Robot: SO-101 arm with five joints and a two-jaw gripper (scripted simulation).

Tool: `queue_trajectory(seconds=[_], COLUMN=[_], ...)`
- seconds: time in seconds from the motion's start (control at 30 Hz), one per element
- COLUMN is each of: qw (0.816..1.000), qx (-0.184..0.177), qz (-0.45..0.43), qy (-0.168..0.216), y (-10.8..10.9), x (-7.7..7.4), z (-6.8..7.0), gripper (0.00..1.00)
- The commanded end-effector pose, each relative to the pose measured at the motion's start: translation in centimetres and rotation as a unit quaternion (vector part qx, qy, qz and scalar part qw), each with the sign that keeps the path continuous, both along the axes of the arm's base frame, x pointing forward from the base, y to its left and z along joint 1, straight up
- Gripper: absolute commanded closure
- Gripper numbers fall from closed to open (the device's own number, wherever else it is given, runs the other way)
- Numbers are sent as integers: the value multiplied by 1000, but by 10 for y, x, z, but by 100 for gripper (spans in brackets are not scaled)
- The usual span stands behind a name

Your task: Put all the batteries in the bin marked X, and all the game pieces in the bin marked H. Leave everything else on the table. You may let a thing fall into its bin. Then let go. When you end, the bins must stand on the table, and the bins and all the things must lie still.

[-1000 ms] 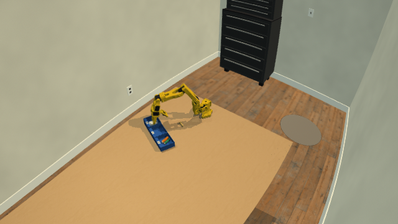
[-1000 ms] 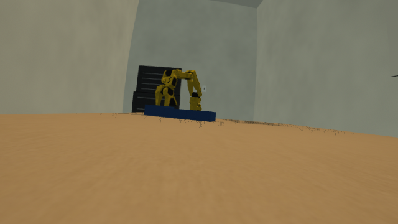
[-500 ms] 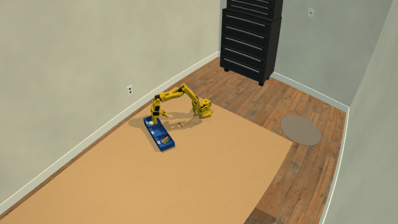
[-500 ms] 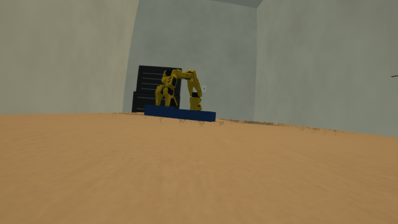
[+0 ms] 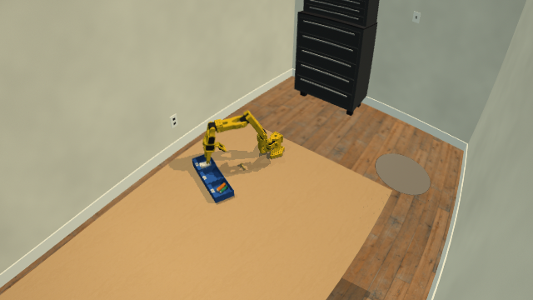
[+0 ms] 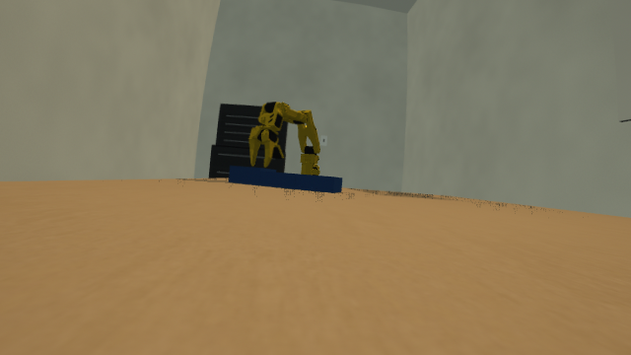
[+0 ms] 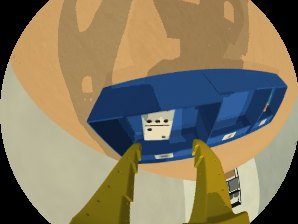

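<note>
A long blue bin tray (image 5: 222,197) (image 6: 296,181) (image 7: 120,106) with several compartments lies on the table. A white game piece with dots (image 7: 158,124) (image 5: 204,165) lies in its far end compartment. My gripper (image 5: 206,160) (image 6: 263,165) (image 7: 166,149) hangs just above that compartment with its fingers apart, and the piece is clear of them. An orange battery (image 5: 221,186) and a green battery (image 5: 224,189) lie in the near end compartment. Small white labels sit in the compartments, but I cannot read them.
A small dark-green thing (image 5: 241,167) lies on the table between the tray and the arm's base (image 5: 272,147). A black drawer cabinet (image 5: 333,54) stands on the floor behind the table. A round grey mat (image 5: 401,173) lies on the floor to the right.
</note>
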State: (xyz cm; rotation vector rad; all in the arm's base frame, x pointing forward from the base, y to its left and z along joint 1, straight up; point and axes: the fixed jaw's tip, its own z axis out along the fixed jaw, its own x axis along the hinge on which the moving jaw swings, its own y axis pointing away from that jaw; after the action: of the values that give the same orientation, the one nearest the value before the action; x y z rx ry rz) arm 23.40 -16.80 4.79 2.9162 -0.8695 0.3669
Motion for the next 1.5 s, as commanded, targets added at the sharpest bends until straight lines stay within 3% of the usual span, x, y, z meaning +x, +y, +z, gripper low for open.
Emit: queue_trajectory(seconds=[0.0, 0.23, 1.47], qw=[999, 999, 999], qx=[-26, -26, -22], qz=[-1, -1, -13], qy=[-37, -37, -39], y=[-5, -3, -1], x=[2, 0, 0], z=[34, 41, 42], gripper=[77, 77, 77])
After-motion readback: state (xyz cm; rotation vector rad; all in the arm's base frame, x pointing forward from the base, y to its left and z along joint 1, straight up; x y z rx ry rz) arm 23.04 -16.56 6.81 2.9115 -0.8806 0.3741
